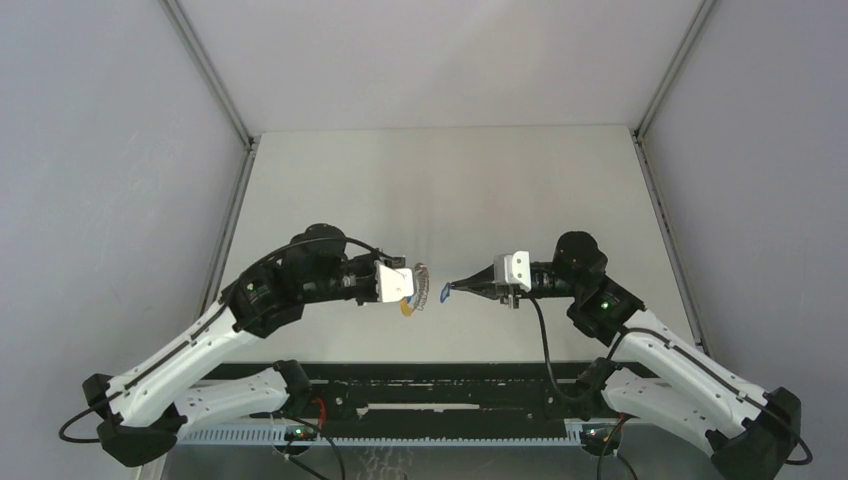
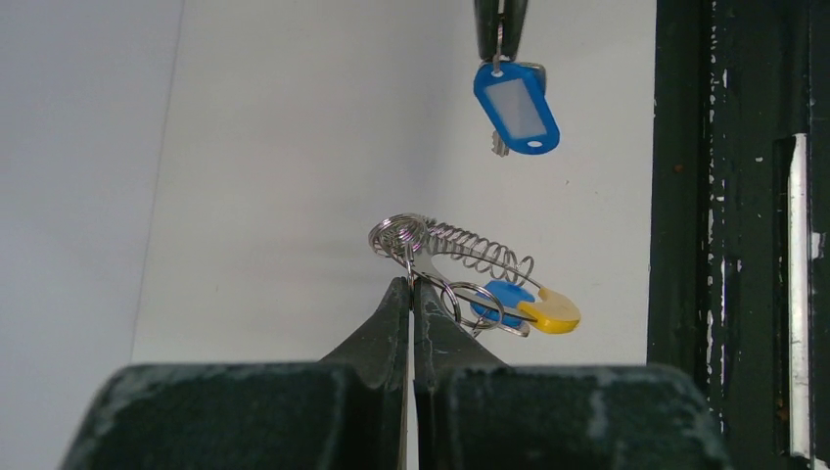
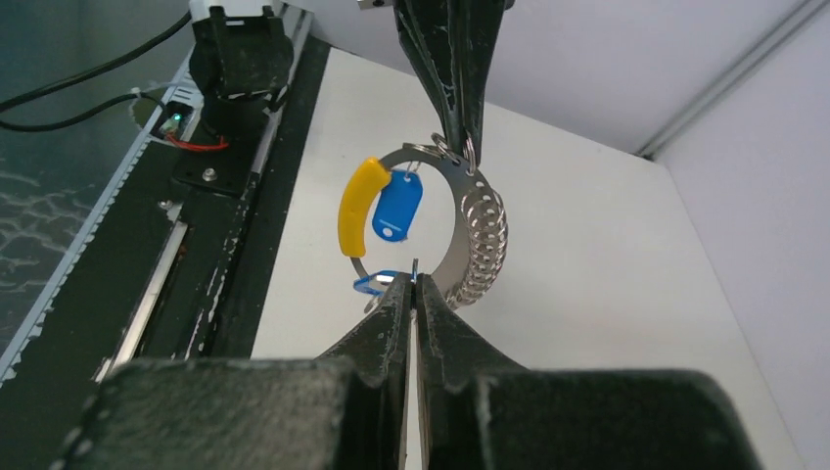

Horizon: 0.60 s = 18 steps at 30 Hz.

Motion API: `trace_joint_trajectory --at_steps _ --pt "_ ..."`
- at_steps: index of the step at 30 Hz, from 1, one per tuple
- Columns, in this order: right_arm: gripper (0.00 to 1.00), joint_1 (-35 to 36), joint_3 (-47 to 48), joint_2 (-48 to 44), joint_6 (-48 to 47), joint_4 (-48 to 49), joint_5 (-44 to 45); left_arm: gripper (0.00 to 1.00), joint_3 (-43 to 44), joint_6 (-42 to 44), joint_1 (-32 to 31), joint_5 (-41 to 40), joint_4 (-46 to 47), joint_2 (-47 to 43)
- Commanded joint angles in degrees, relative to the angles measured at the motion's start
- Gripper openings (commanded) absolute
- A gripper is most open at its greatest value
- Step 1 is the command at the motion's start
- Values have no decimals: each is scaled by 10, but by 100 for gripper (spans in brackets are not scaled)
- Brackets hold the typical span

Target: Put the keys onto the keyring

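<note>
My left gripper (image 2: 411, 284) is shut on the keyring (image 2: 480, 253), a silvery loop with a coiled spring section and a yellow curved piece (image 2: 550, 311), held above the table. One blue-headed key (image 2: 504, 297) hangs on that loop. My right gripper (image 3: 415, 284) is shut on a second blue key (image 3: 377, 284) by its small metal ring. In the right wrist view this key sits just below the keyring (image 3: 484, 230), near the gap under the yellow piece (image 3: 357, 206). From above, the two grippers (image 1: 413, 285) (image 1: 452, 289) face each other a short way apart.
A black rail (image 1: 430, 400) runs along the near table edge, well below the held things. Grey walls close in the white table (image 1: 450, 190) on the left, right and back.
</note>
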Motion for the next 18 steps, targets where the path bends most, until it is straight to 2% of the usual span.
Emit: trace_joint_trajectory --at_steps 1,3,7,18 --pt "0 -33 4 34 13 93 -140 0 -13 20 -14 8 23 -25" --pt "0 -44 4 48 25 116 -164 0 -26 17 -21 9 33 -28" --pt "0 -45 16 63 4 97 -161 0 -40 13 -31 3 49 -26" --pt "0 2 66 88 -60 -16 -63 0 -72 -1 -60 -48 93 -26"
